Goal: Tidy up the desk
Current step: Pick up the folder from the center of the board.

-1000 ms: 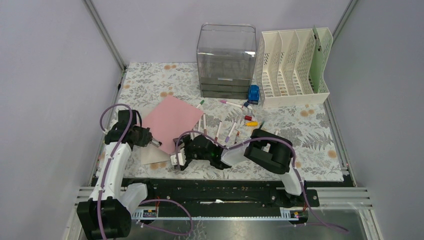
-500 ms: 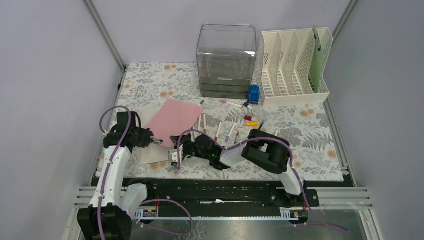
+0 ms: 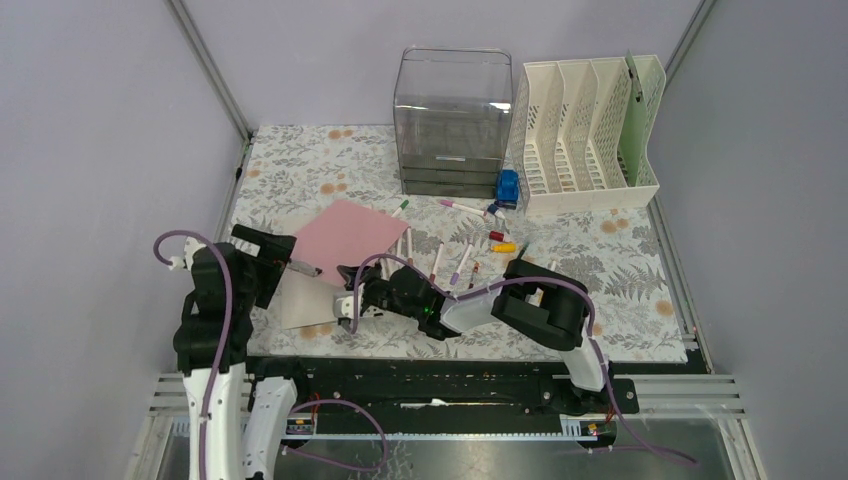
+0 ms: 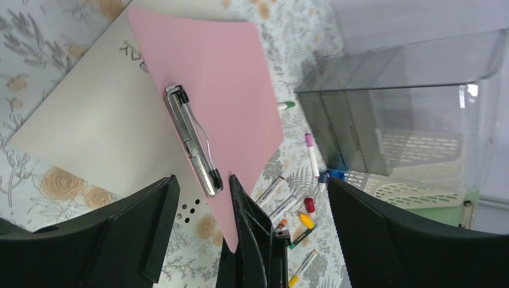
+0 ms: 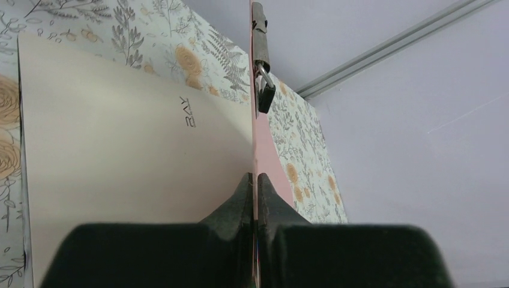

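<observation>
The desk (image 3: 620,290) has a white cloth with grey ferns and orange flowers. A pink clipboard (image 3: 345,235) is held up at a tilt over a beige sheet (image 3: 295,305). My right gripper (image 3: 350,300) is shut on the clipboard's near edge, and the right wrist view shows the pink board (image 5: 264,162) edge-on between the closed fingertips (image 5: 246,186). My left gripper (image 3: 268,262) hovers open, raised beside the board's left edge. In the left wrist view its fingers stand wide apart around the metal clip (image 4: 193,141) without touching it.
Several markers (image 3: 460,255) and small caps lie scattered right of the clipboard. A clear drawer box (image 3: 452,120) and a white file rack (image 3: 585,130) stand at the back, with a small blue object (image 3: 507,187) between them. A black rail (image 3: 440,375) runs along the near edge.
My left gripper has opened, let go of the clipboard's clip and drawn back left and upward. My right gripper has closed on the clipboard's near edge.
</observation>
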Available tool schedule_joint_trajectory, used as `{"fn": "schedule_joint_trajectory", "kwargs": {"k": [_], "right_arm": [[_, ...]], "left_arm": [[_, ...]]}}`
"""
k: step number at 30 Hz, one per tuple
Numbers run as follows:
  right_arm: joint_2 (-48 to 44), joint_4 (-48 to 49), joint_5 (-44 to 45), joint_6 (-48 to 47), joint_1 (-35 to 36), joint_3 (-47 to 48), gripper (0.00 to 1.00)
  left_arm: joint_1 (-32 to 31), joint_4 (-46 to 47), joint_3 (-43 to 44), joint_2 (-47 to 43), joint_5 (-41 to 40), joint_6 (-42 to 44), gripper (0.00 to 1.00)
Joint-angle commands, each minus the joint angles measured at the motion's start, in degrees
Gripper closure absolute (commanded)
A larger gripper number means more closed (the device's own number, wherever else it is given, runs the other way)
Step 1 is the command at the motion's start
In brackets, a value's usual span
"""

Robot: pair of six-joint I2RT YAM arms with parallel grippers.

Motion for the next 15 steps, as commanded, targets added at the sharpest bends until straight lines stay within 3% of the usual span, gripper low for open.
{"fn": "schedule_joint_trajectory", "kwargs": {"k": [1, 8, 15], "right_arm": [[-4.14, 3.87, 1.4, 3.93, -0.13, 2.01, 1.0], [-4.66, 3.22, 1.49, 5.16, -0.09, 2.58, 1.0], [-4.91, 2.46, 1.88, 5.91, 0.08, 3.57, 1.0]], "left_arm": [[0.17, -0.35, 3.0, -2.94, -1.72, 4.91, 0.01], [0.19, -2.51, 0.8, -3.61, -2.94, 1.7, 0.01], [0.21, 5.0, -8.12, -2.41, 2.58, -6.01, 0.01]]}}
